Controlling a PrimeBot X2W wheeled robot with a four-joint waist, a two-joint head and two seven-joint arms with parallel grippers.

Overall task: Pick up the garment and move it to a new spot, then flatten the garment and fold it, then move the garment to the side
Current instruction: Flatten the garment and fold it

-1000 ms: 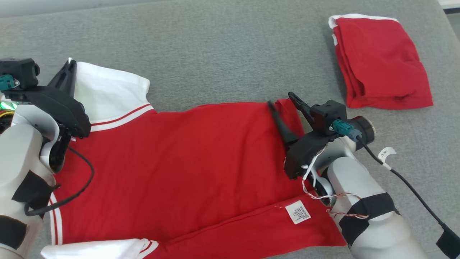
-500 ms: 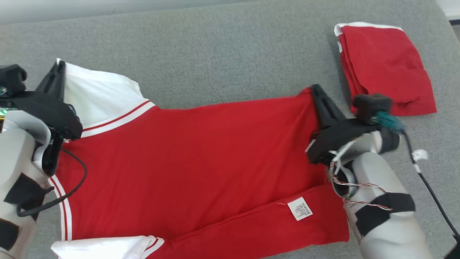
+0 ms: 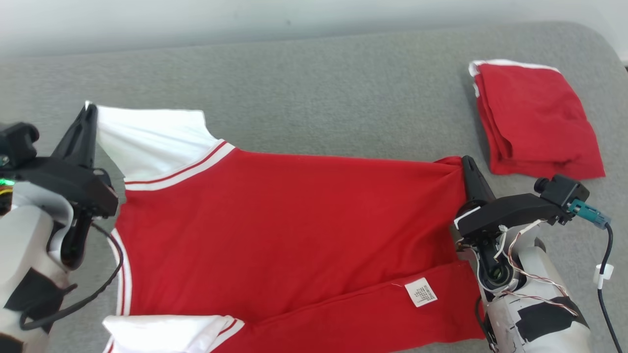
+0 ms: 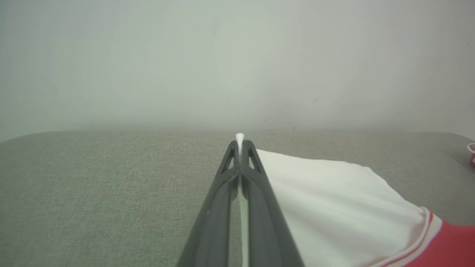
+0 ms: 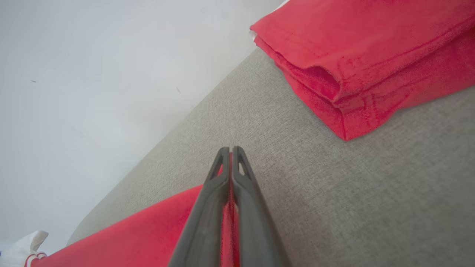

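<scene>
The garment [image 3: 289, 225] is a red shirt with white sleeves, stretched out across the grey table [image 3: 319, 98]. My left gripper [image 3: 90, 112] is shut on the far corner of its white sleeve [image 3: 152, 139]; white cloth [image 4: 240, 139] peeks out between the closed fingers in the left wrist view. My right gripper [image 3: 467, 164] is shut on the red hem corner [image 3: 449, 164] at the far right, with red cloth [image 5: 231, 193] pinched between its fingers. A white label [image 3: 421, 292] lies on the folded-up near edge.
A second red garment [image 3: 535, 122], folded, lies at the table's far right, close beyond my right gripper; in the right wrist view the folded red garment [image 5: 363, 55] is at the upper right. A pale wall [image 3: 245, 19] runs behind the table. A black cable [image 3: 606, 264] hangs from my right wrist.
My right gripper has closed on the hem corner and pulled it out to the right. The shirt's far edge is now stretched taut between both grippers. The head view has tilted up.
</scene>
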